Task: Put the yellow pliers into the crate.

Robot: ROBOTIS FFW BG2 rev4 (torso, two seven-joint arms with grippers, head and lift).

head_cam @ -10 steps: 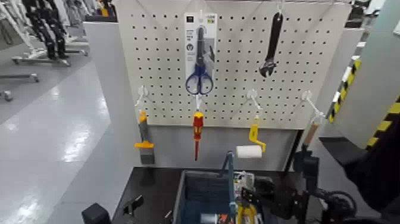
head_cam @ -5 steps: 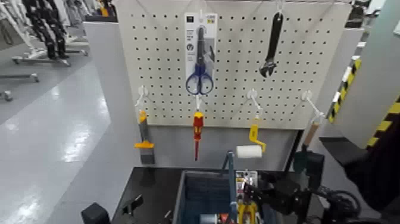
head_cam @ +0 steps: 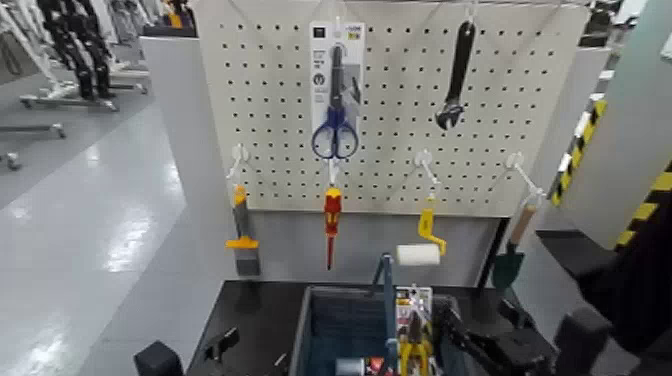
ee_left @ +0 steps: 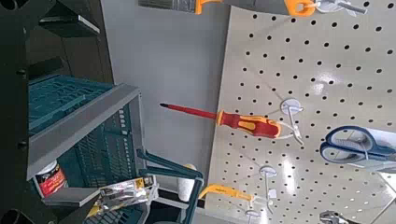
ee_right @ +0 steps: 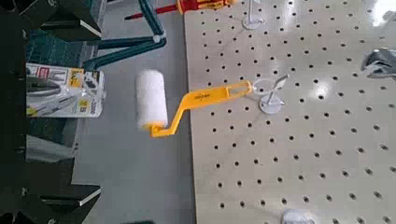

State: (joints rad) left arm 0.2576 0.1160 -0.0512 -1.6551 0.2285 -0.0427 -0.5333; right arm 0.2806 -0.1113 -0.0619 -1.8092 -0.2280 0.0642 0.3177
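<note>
Both fingers of the right gripper [ee_right: 98, 112] now stand spread, backed away from the yellow pliers [head_cam: 413, 352], which rest carded inside the crate [head_cam: 333, 292]: placement looks done. The left gripper [ee_left: 98, 112] waits beside the crate, spread.

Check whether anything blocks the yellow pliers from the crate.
Nothing visible does: the yellow pliers are already in the crate, beside its raised handle. The right gripper is open to their right; the left gripper waits left of the crate.
</note>
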